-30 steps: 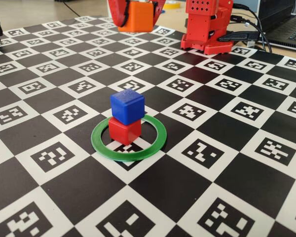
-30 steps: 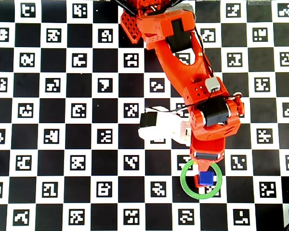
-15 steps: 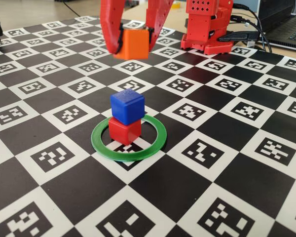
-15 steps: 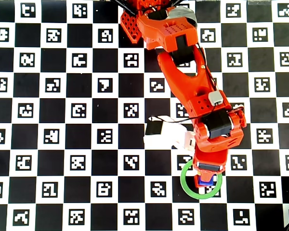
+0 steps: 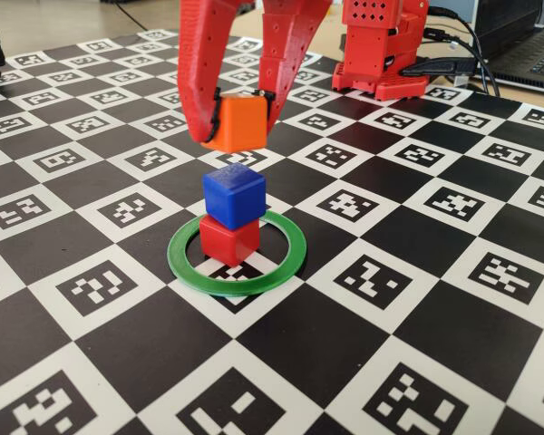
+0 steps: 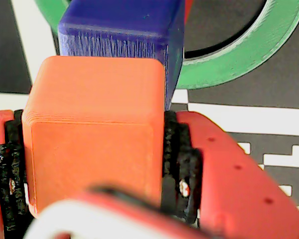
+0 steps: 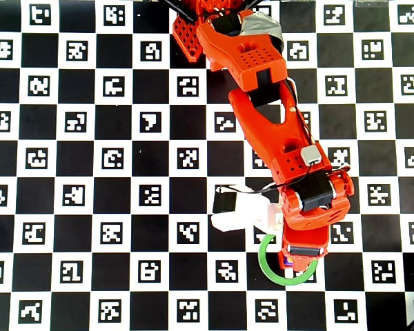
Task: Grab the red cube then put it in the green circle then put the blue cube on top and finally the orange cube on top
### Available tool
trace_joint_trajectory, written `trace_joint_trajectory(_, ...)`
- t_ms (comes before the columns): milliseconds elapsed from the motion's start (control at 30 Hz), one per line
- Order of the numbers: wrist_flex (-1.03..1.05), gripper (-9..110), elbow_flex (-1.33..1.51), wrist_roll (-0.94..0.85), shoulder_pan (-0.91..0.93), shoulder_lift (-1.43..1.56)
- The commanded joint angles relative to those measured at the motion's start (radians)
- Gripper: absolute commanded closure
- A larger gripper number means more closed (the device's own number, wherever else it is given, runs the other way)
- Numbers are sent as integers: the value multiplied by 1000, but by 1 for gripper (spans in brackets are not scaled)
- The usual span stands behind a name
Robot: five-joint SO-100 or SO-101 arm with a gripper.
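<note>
Orange cube [image 5: 238,123] is clamped in gripper [image 5: 239,111], held just above blue cube [image 5: 234,195], not touching. Blue is stacked on red cube [image 5: 228,240] inside green circle [image 5: 238,254], mid-board [image 5: 417,299].

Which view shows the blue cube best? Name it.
The fixed view: the whole blue cube shows, stacked on the red cube. The wrist view crops it behind the orange cube; overhead, the arm hides it.

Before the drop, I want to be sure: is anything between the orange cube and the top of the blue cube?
Nothing visible: the pincer holds the orange cube just above the blue cube, with only open air between.
</note>
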Motion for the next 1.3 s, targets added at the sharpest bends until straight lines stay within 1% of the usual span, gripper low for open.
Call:
trace_joint_trajectory(0, -18, 105, -86, -11, -23, 41)
trace_joint_trajectory(1267, -14, 105, -91, -38, 11, 8)
